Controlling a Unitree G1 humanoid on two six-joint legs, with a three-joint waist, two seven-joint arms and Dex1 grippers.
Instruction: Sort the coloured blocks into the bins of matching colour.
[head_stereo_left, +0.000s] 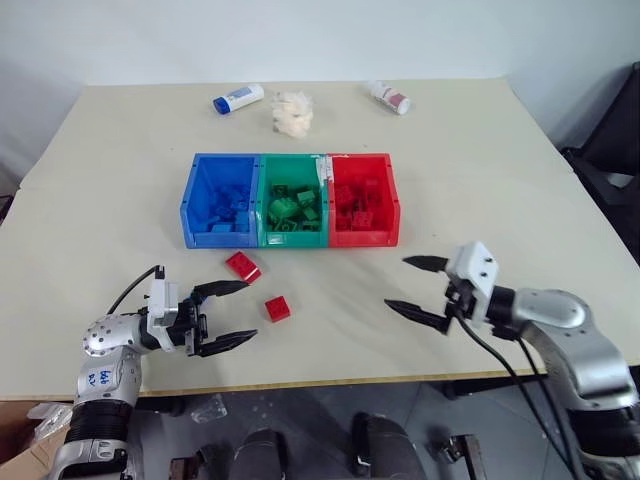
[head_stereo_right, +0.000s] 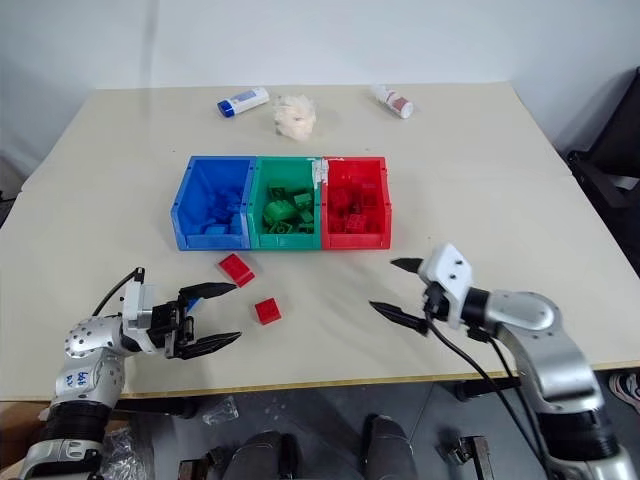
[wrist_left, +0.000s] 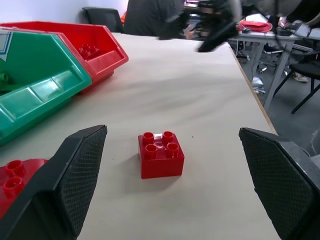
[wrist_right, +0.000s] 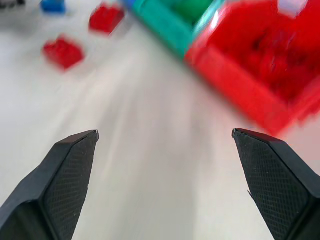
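Just ahead of the left gripper (head_stereo_left: 232, 316), to its right, lies a small square brick (head_stereo_left: 277, 308); a longer brick (head_stereo_left: 243, 266) lies beyond it, nearer the bins (head_stereo_left: 290, 238). The three joined bins (each holding bricks) sit ahead of both grippers, on the table (head_stereo_left: 480, 180). The right gripper (head_stereo_left: 416, 288) hangs right of the bricks.

A pale counter (head_stereo_left: 480, 180) carries 3 joined bins (head_stereo_left: 290, 200), blue, green and red, at its middle. 2 red blocks (head_stereo_left: 243, 266) (head_stereo_left: 277, 308) lie in front of them. Behind lie 2 white tubes (head_stereo_left: 238, 98) (head_stereo_left: 389, 97) and a fluffy white wad (head_stereo_left: 293, 111).
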